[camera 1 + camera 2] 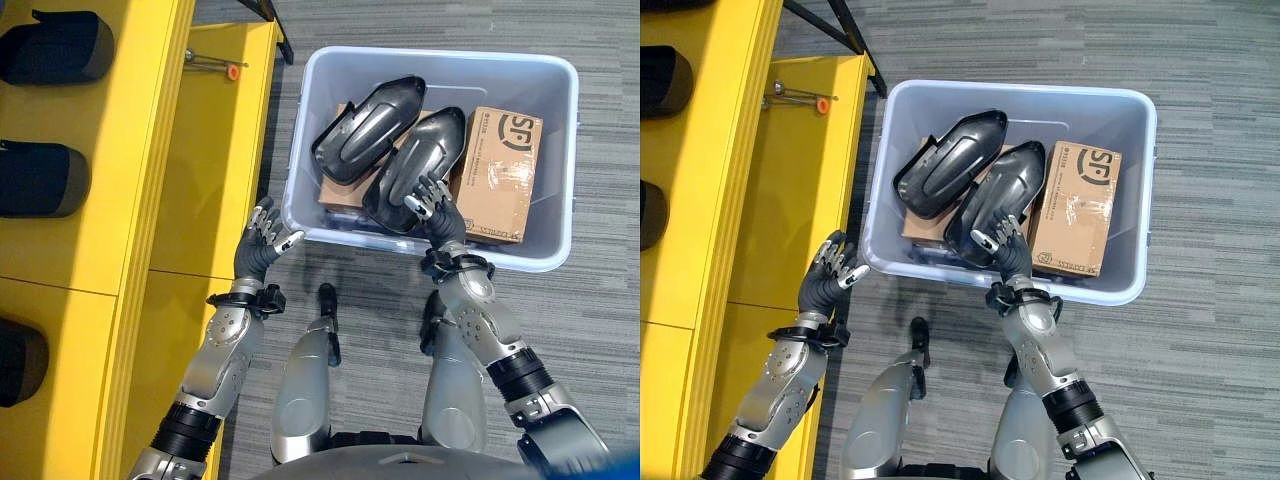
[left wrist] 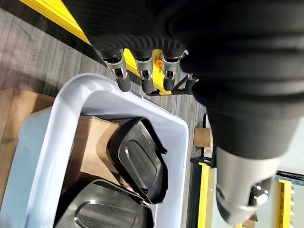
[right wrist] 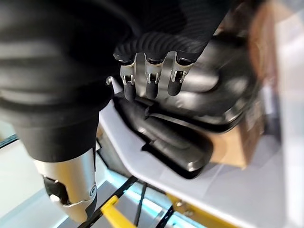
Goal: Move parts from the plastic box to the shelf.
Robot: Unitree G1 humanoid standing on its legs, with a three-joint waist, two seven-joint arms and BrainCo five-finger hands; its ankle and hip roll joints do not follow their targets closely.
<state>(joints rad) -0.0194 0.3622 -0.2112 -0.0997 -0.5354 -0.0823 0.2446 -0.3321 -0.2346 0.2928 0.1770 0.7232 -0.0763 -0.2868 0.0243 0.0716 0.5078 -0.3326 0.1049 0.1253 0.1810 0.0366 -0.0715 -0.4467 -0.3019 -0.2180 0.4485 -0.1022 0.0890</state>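
Observation:
A pale blue plastic box (image 1: 440, 55) stands on the floor and holds two dark grey moulded parts. One part (image 1: 370, 130) lies at the left, the other (image 1: 415, 165) beside it on the right. My right hand (image 1: 440, 218) reaches over the box's near wall, its fingers (image 3: 149, 78) relaxed and open above the near end of the right-hand part (image 3: 190, 109). Outside the box's near left corner is my left hand (image 1: 258, 250), open and holding nothing. The yellow shelf (image 1: 150, 150) runs along the left.
A brown cardboard carton (image 1: 497, 175) fills the box's right side, and another lies under the parts. Dark parts (image 1: 40, 180) sit on the shelf. A thin tool with an orange tip (image 1: 215, 67) lies on the shelf's lower level. Grey carpet surrounds the box.

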